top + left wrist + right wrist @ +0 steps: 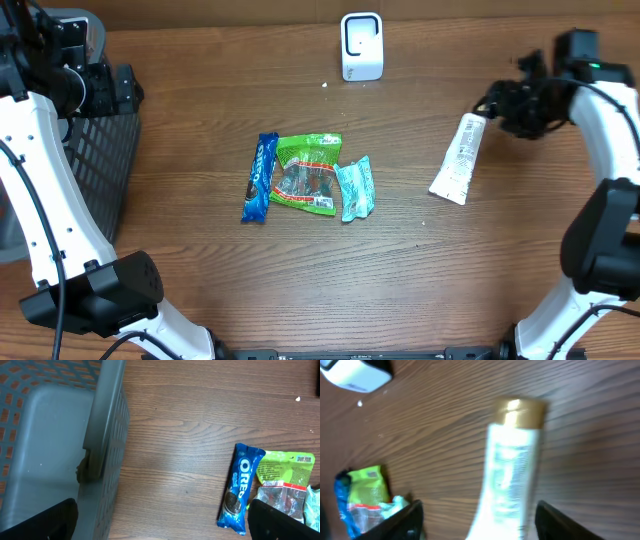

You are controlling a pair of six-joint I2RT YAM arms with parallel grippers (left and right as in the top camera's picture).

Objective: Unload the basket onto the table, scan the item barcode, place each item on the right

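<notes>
Two claws, both spread. Under the left claw [160, 522] runs the grey basket [50, 450] wall, with an Oreo pack [241, 490] near its right finger. The right claw [479, 522] is above the white gold-capped tube [512, 470], which lies unpinched below its fingers. The scanner [355, 375] sits at the back centre.

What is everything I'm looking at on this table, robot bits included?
scanner: one, white, back centre of the table
tube: one, white with a gold cap, right side, lying flat
Oreo pack: one, blue, centre, leftmost of three packets
snack bag: one, green, centre, middle of the three
small packet: one, pale teal, just right of the snack bag
basket: one, dark mesh, left edge
left tool: one, black, open, over the basket's edge
right tool: one, black, open, above the tube
</notes>
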